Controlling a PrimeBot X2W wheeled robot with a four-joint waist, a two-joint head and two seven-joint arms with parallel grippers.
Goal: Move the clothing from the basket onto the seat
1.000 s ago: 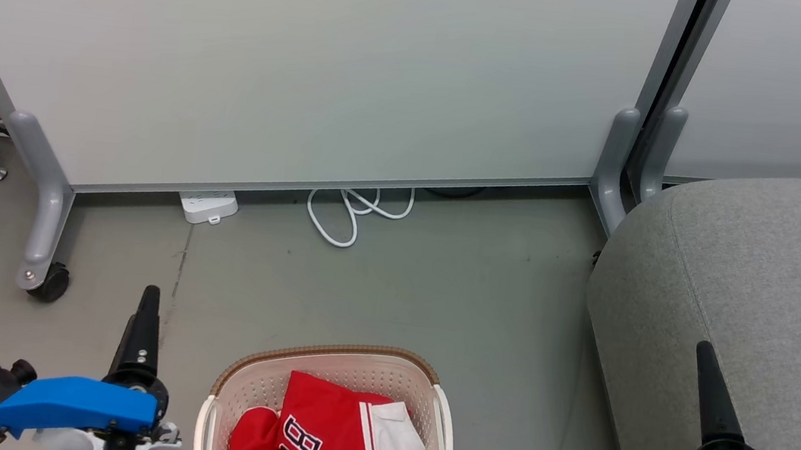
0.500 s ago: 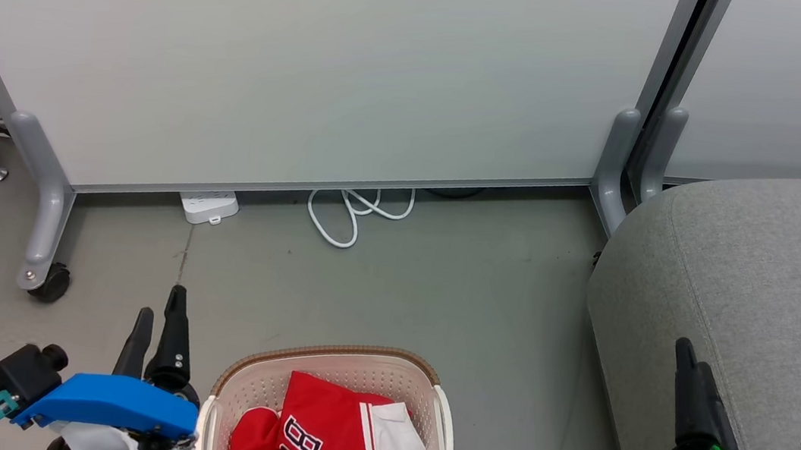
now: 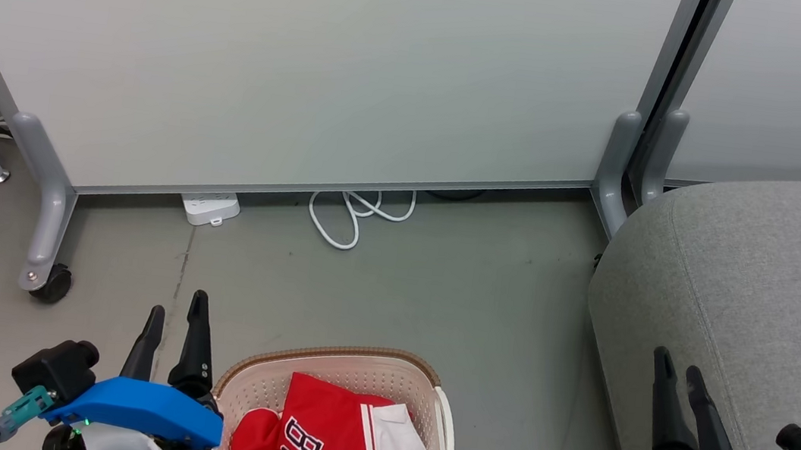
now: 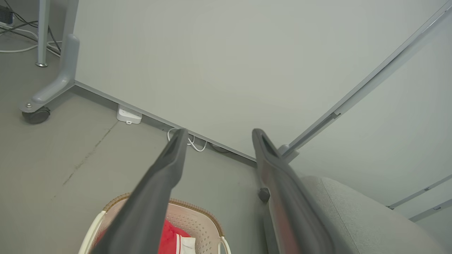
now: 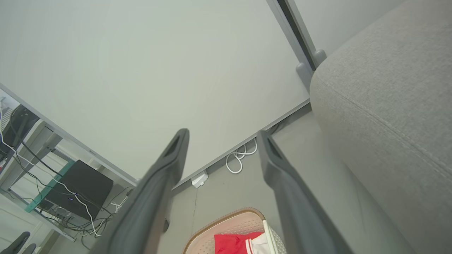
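At the far left a partition (image 3: 298, 59) leg stands on its caster (image 3: 49, 283), with a white power strip (image 3: 210, 206) and a looped cable (image 3: 352, 215) lying along the foot of the panel. Just beside the basket's left edge hangs the left tool (image 3: 178, 303), its two dark fingers spread apart and holding nothing. The basket (image 3: 331, 352) sits on the floor (image 3: 438, 291) between the two arms, and all the clothing (image 3: 324, 414) lies heaped in it, the lettered red jersey on top with a white fold at its right. Further right, above the near edge of the seat (image 3: 760, 284), the right tool (image 3: 676, 361) is also spread open and empty. Nothing lies on the seat, so the task looks barely begun. From here I would worry about the left tool clipping the woven rim as it reaches in, since it is so close. The basket looks light, so a tug on cloth snagged in the perforations could tip or drag it. The garments overlap, so a pinch may catch one layer and let the other slip onto the bare floor between basket and seat.
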